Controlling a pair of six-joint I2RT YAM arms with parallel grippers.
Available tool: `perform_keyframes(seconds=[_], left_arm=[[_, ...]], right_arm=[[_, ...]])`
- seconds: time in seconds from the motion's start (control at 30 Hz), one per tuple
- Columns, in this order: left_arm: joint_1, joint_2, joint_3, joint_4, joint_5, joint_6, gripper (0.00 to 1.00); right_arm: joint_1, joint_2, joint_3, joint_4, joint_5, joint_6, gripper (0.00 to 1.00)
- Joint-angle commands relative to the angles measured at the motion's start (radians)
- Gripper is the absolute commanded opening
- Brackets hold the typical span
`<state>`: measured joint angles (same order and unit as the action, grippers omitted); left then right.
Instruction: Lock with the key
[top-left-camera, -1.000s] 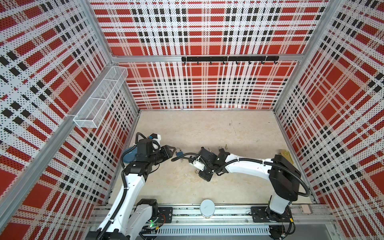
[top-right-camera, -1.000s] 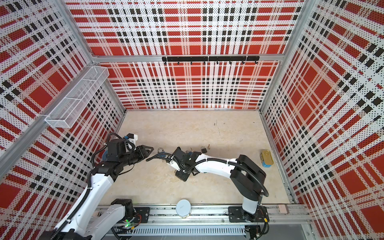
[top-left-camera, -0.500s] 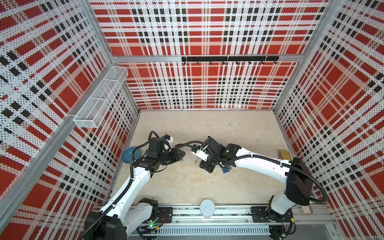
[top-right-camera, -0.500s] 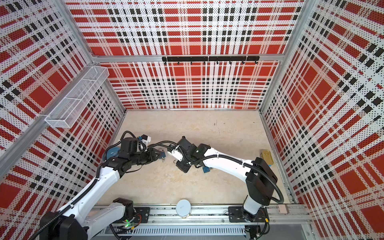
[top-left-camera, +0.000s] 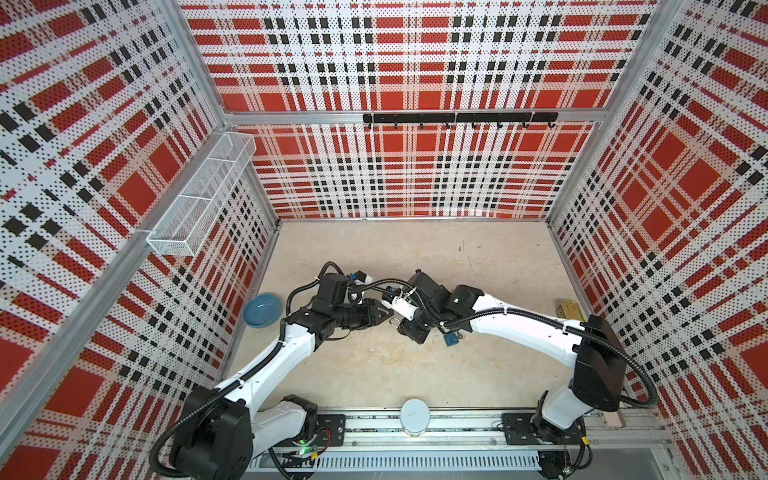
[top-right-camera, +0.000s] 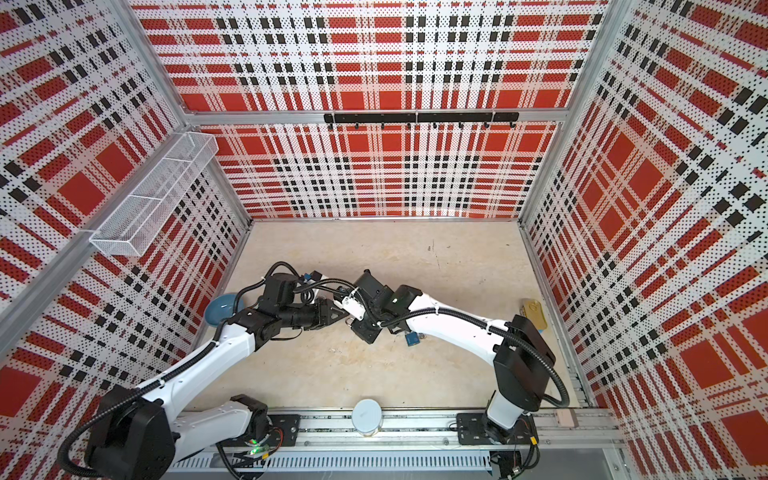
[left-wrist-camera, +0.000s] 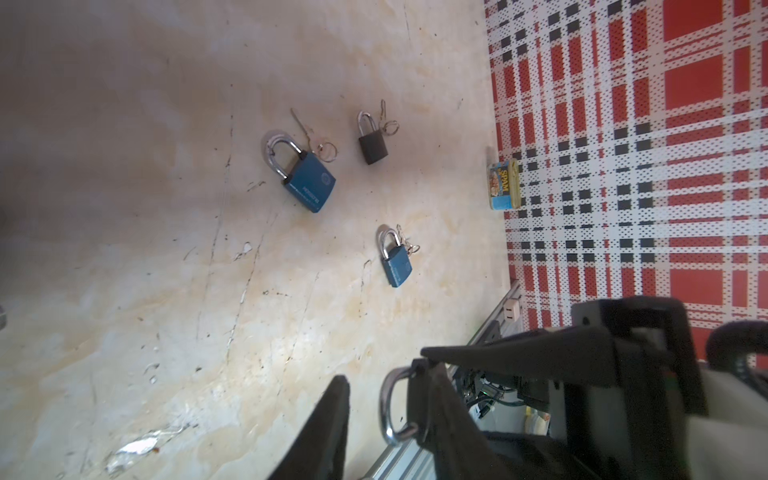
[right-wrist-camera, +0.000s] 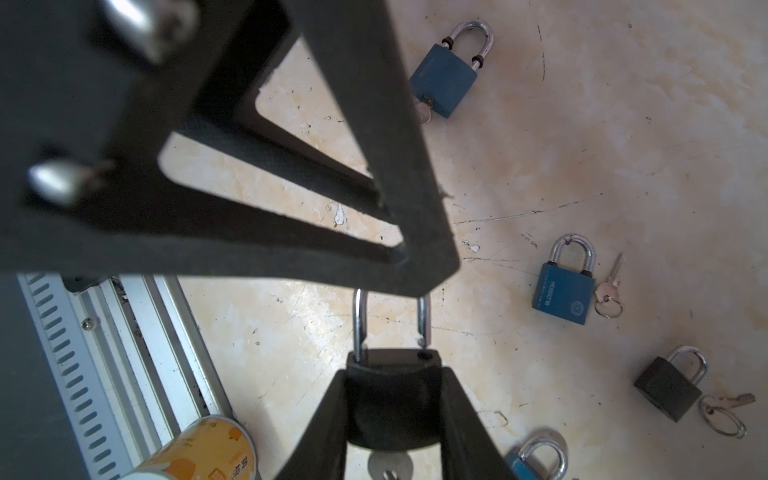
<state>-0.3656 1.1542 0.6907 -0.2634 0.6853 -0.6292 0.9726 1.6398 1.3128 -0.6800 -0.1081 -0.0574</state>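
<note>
Two arms meet near the middle of the bench (top-left-camera: 415, 374), where the right gripper (right-wrist-camera: 392, 374) has its jaws clamped on the body of a black padlock (right-wrist-camera: 390, 399) held clear of the surface, its key (right-wrist-camera: 388, 467) showing under the base. The left gripper (left-wrist-camera: 380, 376) has jaws apart around the open shackle (right-wrist-camera: 359, 324), one finger touching it. Locking likely calls for a straight push along the legs, the free leg kept over its hole, then a turn of the key. A blue padlock (right-wrist-camera: 563, 291) and others lie on the scuffed cream top, boxed in by red plaid perforated walls (top-left-camera: 415, 174)
</note>
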Motion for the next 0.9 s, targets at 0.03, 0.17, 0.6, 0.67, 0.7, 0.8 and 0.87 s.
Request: perform_keyframes(seconds=[0.03,0.17,0.6,0.67,0.7,0.8,0.87], left_arm=[[-0.003,0.009,-0.014,0.049,0.054,-0.017,0.36],[-0.011,0.02,-0.019,0.049,0.071,-0.017,0.36],[-0.033,0.041,-0.008,0.041,0.087,-0.007,0.25],[-0.034,0.045,-0.006,0.042,0.088,-0.005,0.24],[-0.034,0.045,-0.007,0.043,0.088,-0.003,0.23],[-0.037,0.049,-0.007,0.047,0.088,-0.003,0.2],[-0.039,0.053,-0.007,0.049,0.09,-0.003,0.19]], right_arm=[[-0.009,-0.039,0.032,0.016,-0.012,-0.02,0.2],[-0.01,-0.037,0.037,0.015,-0.011,-0.021,0.2],[-0.013,-0.034,0.043,0.011,-0.002,-0.026,0.19],[-0.013,-0.032,0.045,0.012,-0.001,-0.026,0.19],[-0.013,-0.032,0.046,0.011,-0.001,-0.027,0.19],[-0.013,-0.031,0.045,0.013,-0.002,-0.026,0.19],[-0.013,-0.032,0.045,0.013,-0.004,-0.027,0.19]])
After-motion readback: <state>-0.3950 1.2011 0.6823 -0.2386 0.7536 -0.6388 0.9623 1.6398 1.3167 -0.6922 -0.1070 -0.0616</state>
